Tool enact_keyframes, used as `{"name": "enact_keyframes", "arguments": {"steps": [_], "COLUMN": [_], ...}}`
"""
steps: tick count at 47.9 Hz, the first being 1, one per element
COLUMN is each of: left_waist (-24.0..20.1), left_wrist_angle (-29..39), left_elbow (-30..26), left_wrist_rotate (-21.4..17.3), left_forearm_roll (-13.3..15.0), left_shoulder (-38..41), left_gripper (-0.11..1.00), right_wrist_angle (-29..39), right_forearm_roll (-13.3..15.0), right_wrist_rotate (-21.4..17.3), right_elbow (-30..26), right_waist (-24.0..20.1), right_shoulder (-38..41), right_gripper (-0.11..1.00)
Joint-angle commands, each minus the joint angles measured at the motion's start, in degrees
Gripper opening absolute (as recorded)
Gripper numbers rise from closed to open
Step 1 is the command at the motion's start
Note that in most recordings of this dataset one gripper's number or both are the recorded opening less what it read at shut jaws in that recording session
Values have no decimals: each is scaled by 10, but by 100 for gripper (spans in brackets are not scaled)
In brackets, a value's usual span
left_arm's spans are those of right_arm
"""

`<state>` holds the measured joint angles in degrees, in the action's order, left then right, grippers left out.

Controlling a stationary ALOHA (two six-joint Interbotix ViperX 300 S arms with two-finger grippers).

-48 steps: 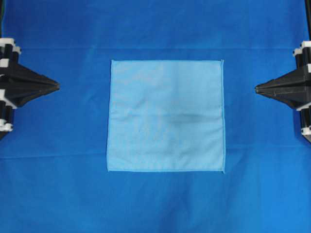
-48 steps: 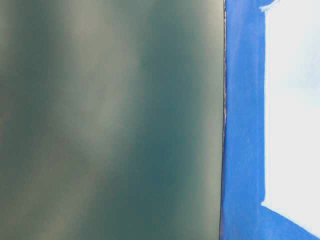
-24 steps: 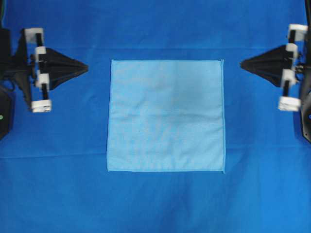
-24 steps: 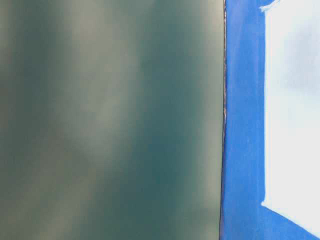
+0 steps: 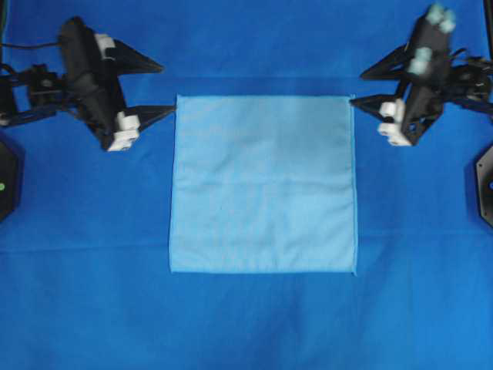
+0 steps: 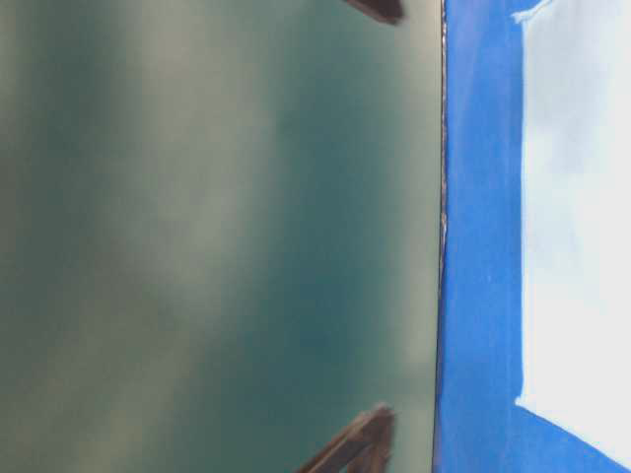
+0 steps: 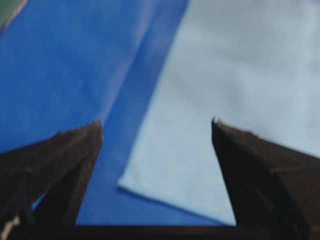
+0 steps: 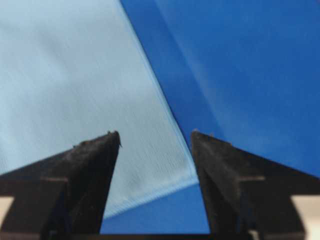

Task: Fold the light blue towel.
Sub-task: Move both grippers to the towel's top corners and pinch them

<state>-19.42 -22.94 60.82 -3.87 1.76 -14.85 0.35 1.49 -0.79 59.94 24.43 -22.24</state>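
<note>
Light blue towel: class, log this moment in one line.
light blue towel: flat, unfolded | left hand: open, at top-left corner | right hand: open, at top-right corner

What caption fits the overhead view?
Two open grippers, left and right, flank the flat towel's far corners.

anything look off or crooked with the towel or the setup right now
Nothing stands out. The light blue towel lies flat and square on the royal-blue sheet, unfolded, with no bunching. The left gripper and right gripper are open by its two far corners.
</note>
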Motion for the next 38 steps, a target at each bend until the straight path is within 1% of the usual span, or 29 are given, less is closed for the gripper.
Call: {"name": "enact_keyframes", "arguments": {"steps": [1, 4, 14, 20, 24, 29, 38], "left_waist": [-11, -16, -35, -50, -55, -54, -54], "left_wrist_angle": [-11, -13, -16, -16, -16, -14, -9], "left_elbow": [-22, -31, -57, -63, -67, -75, -84], "left_wrist_rotate": [-2, -2, -4, -4, -12, -27, -32], "left_forearm_roll": [-1, 0, -1, -2, -2, -2, -2], "left_shoulder": [40, 71, 150, 176, 191, 211, 229], "left_gripper": [83, 82, 82, 82, 82, 82, 82], "right_wrist_angle": [1, 1, -24, -46, -56, -61, -61], "right_forearm_roll": [8, 10, 14, 15, 15, 15, 15], "right_wrist_rotate": [0, 0, 0, 1, 1, 1, 1], "right_elbow": [-19, -22, -30, -33, -35, -38, -45], "right_waist": [13, 21, 33, 37, 41, 44, 44], "right_shoulder": [39, 63, 123, 155, 171, 192, 208], "right_gripper": [57, 55, 56, 55, 55, 55, 55]}}
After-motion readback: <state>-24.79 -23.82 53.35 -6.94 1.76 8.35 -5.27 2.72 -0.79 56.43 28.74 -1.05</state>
